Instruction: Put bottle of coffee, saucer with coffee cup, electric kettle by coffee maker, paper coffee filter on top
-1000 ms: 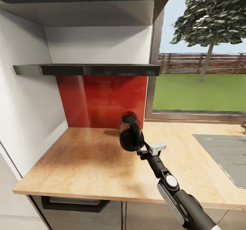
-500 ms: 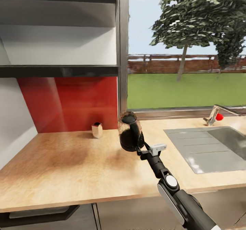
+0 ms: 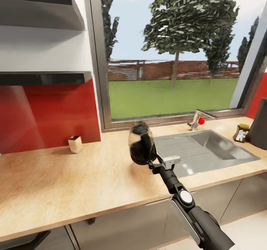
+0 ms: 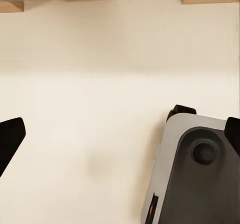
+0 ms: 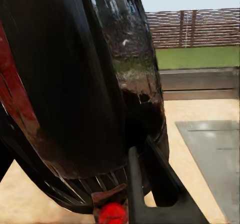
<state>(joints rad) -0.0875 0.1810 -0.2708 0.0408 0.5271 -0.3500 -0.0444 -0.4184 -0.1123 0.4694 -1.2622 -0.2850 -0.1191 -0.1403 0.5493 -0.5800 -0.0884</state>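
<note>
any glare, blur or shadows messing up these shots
Head view: even daylight, the electric kettle and right gripper sharp, pale glare on the sink. Right wrist view: the kettle looms close, soft, with window reflections. Left wrist view: flat pale floor with a faint shadow.

A home kitchen: a wood-grain countertop (image 3: pixel 74 183) holds a steel sink (image 3: pixel 207 149) beneath a garden window (image 3: pixel 167 75), red splashback (image 3: pixel 55 109) left of it.

A large window (image 3: pixel 170 60) is set in the rear wall, through which trees, a slatted fence and a lawn are seen in daylight. A red backsplash (image 3: pixel 48 112) is shown beneath a dark wall shelf (image 3: pixel 44 78); a steel sink (image 3: pixel 202 149) with a tap (image 3: pixel 195 120) is recessed into the wood-grain counter (image 3: pixel 74 183) over grey cabinets (image 3: pixel 129 224).
</note>
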